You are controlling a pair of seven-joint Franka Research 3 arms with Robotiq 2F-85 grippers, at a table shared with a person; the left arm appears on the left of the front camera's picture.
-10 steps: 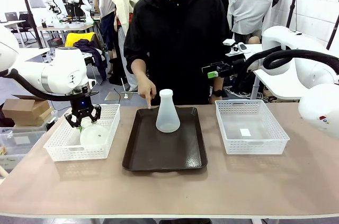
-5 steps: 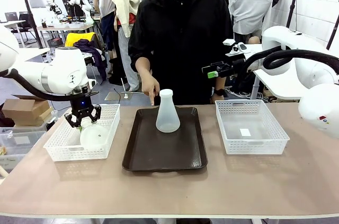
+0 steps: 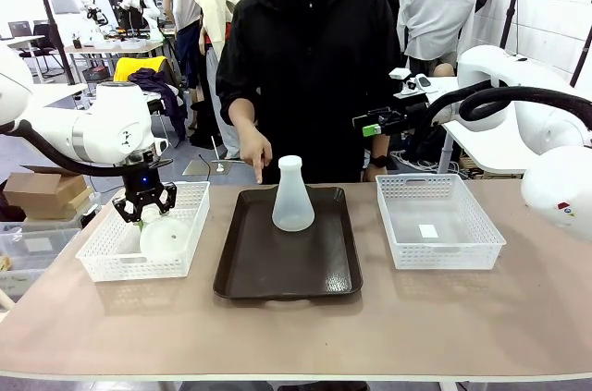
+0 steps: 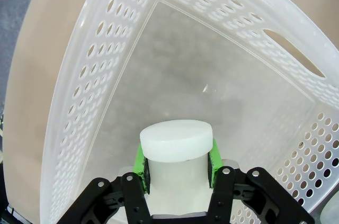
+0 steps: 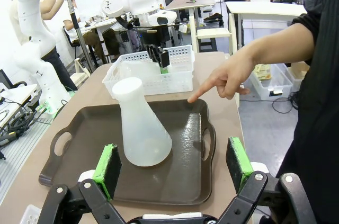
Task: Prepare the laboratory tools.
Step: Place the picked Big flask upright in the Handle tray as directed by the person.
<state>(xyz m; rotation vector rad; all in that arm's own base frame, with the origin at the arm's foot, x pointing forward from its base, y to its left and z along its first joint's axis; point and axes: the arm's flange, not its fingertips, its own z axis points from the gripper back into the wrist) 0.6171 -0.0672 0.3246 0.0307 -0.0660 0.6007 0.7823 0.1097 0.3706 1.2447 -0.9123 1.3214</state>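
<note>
While one flask (image 3: 292,195) stands upright on the tray (image 3: 287,266), a second flask (image 4: 176,142) is clamped at its neck by the left gripper (image 4: 177,161) inside the left basket (image 3: 190,215) — lying on its side; the right gripper (image 5: 175,168) is held wide apart.

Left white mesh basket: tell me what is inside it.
A translucent white plastic conical flask lies on its side inside the white mesh basket, its neck clamped between the left gripper jaws. The flask's base and the basket floor beneath it are hidden from the wrist view by the neck and gripper.
</note>
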